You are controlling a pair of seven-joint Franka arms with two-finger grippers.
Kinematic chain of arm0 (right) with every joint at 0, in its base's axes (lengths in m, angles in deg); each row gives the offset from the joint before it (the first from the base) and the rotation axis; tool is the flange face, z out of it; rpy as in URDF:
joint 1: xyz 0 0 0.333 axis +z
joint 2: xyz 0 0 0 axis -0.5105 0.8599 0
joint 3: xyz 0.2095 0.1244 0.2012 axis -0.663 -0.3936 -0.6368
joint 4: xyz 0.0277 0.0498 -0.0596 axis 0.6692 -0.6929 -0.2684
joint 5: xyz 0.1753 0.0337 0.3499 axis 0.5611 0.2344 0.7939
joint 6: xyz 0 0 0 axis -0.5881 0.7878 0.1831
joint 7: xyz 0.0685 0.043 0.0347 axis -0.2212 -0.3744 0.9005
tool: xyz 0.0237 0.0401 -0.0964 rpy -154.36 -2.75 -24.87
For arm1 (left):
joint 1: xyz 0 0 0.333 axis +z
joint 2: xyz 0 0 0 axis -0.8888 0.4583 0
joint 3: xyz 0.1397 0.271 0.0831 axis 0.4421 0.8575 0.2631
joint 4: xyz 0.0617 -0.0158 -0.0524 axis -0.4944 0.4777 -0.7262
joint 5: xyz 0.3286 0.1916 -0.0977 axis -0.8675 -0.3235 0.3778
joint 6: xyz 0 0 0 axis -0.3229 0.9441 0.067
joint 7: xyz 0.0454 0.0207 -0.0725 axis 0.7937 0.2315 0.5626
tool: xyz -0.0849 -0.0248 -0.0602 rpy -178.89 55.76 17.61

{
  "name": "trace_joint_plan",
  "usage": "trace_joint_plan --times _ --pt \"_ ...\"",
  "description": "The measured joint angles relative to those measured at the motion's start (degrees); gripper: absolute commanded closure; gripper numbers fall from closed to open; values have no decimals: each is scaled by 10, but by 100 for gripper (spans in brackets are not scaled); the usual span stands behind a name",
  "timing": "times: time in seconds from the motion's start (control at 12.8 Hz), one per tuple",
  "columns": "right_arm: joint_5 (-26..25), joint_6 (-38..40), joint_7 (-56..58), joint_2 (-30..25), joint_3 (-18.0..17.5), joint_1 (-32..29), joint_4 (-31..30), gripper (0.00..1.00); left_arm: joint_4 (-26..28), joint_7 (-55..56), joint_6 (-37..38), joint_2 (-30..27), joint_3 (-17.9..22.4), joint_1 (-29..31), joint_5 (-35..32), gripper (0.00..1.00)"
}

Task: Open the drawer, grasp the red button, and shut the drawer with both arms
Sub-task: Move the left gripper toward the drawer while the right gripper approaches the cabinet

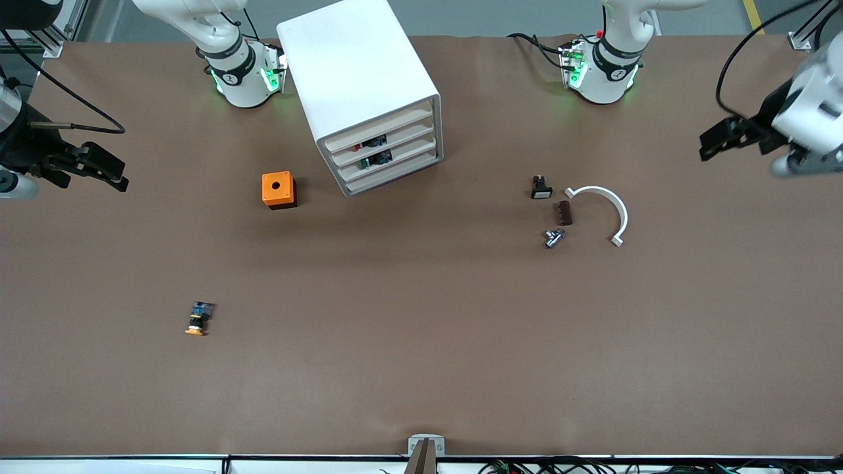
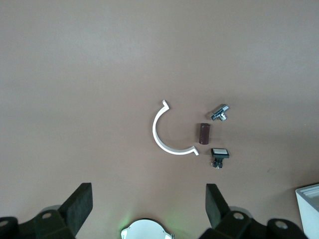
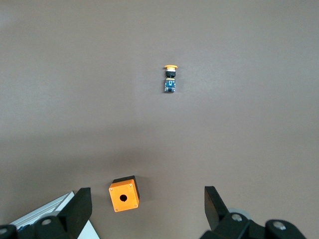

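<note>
The white cabinet [image 1: 359, 72] stands between the two arm bases, and all its cream-fronted drawers [image 1: 385, 155] are pushed in. Through the slots in the drawer fronts I see small parts, one with a red tip that may be the button [image 1: 359, 146]. My left gripper [image 1: 711, 141] [image 2: 148, 194] hangs open and empty over the bare table at the left arm's end. My right gripper [image 1: 112, 172] [image 3: 147, 196] hangs open and empty over the right arm's end. Neither gripper is close to the cabinet.
An orange cube with a round hole [image 1: 278, 189] [image 3: 124, 194] sits beside the cabinet. An orange-yellow capped button [image 1: 198, 318] [image 3: 170, 78] lies nearer the camera. Toward the left arm's end lie a white arc [image 1: 602, 210] [image 2: 164, 134], brown block [image 1: 564, 212], metal fitting [image 1: 553, 237] and black switch [image 1: 541, 187].
</note>
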Motion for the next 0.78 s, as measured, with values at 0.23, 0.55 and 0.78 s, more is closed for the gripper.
trace_joint_plan --times 0.23,0.55,0.78 --pt "0 -5 1 -1 -5 9 5 0 -3 16 -40 70 -4 -9 0 0" --pt "0 -5 1 0 -6 19 4 0 -7 151 -91 156 -14 -53 1 0" --pt "0 -3 2 7 -7 24 -1 0 -9 223 -103 221 -17 -90 14 0"
